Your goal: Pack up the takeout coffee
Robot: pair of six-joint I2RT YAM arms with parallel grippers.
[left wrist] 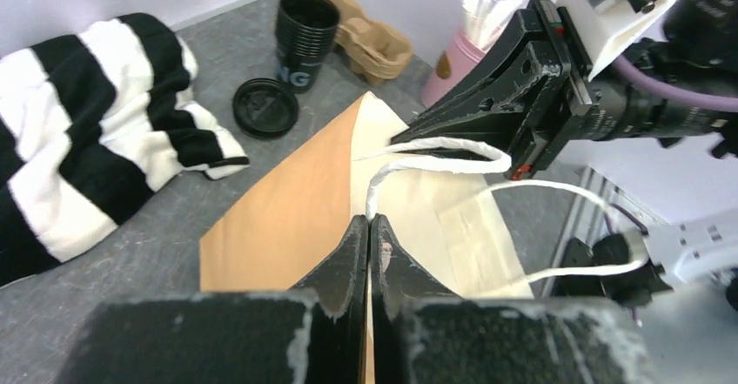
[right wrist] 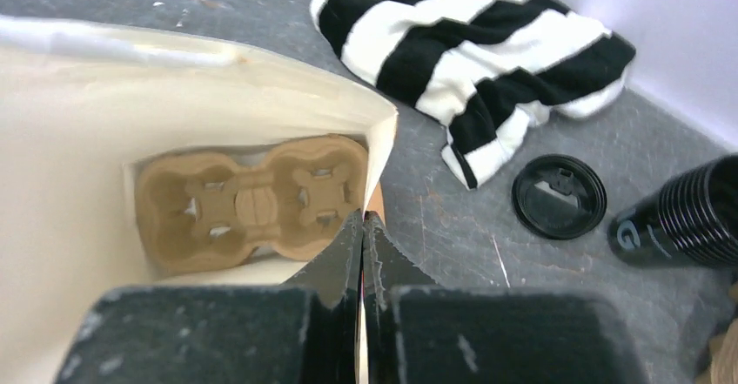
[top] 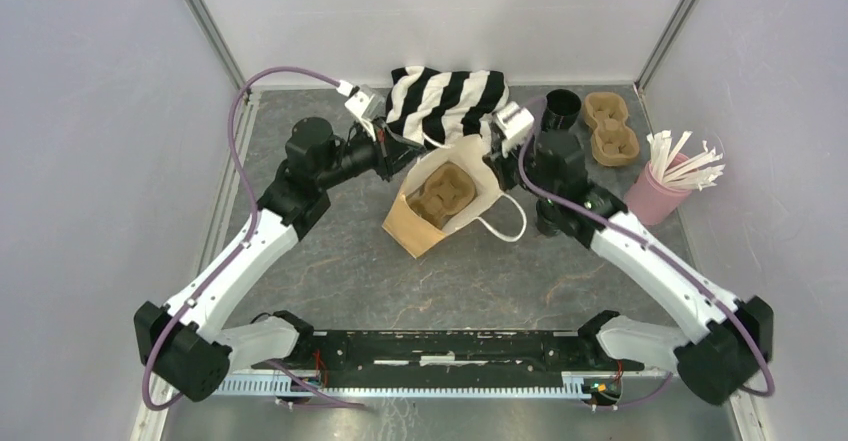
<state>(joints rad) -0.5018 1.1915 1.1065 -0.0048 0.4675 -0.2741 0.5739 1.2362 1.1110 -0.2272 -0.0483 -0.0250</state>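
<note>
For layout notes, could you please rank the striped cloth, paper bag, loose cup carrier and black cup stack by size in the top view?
Largest: paper bag, striped cloth, too alike to rank.
Then: loose cup carrier.
Smallest: black cup stack.

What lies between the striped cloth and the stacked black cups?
A loose flat black lid lies between the striped cloth and the stacked black cups. Both wrist views show it.

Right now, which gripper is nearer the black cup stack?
Right. The right gripper pinches the paper bag rim next to the cup stack; the left gripper holds the opposite rim, farther away.
</note>
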